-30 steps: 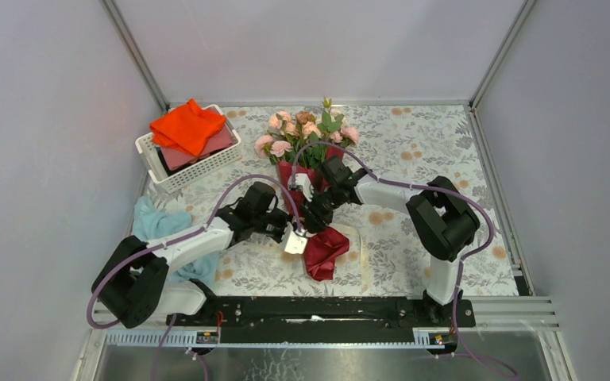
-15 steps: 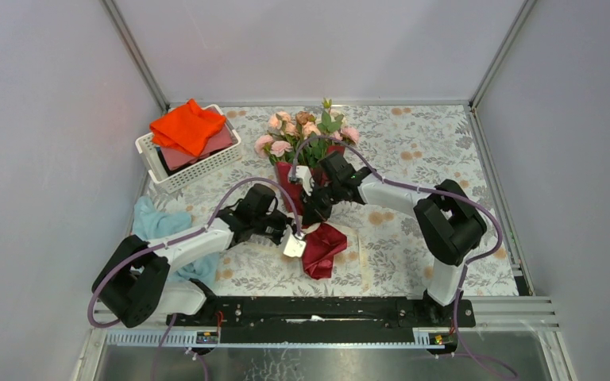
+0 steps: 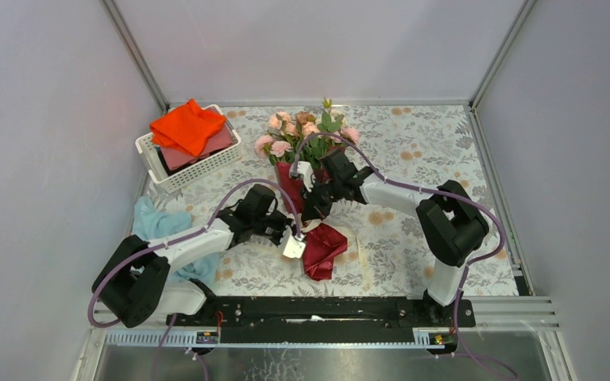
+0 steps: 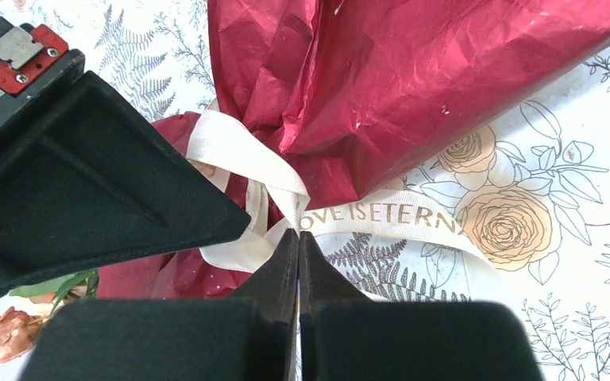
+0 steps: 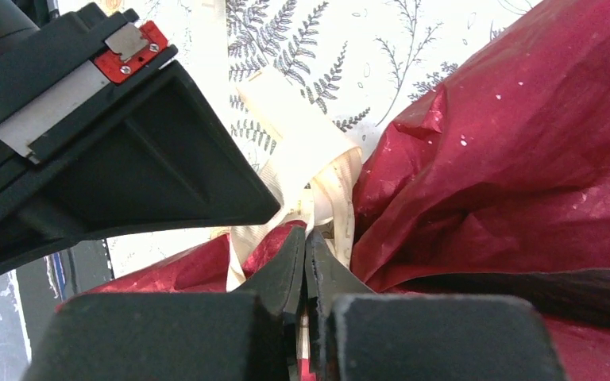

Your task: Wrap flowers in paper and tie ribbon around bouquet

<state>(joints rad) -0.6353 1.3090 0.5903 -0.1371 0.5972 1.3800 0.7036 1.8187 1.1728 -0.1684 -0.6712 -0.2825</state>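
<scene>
My right gripper (image 5: 306,238) has just snapped shut at the knot, apparently pinching a ribbon (image 4: 242,151) strand, though the paper (image 4: 413,79) crowds its tips. The left gripper (image 4: 298,238) is clenched on the ribbon crossing. The bouquet (image 3: 290,176) lies mid-table. Only the wrist views show the half-formed knot, so tightening looks next.

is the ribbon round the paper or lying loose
Round it: the ribbon loops the pinched neck of the paper and crosses itself; whether knotted, cannot tell.
</scene>
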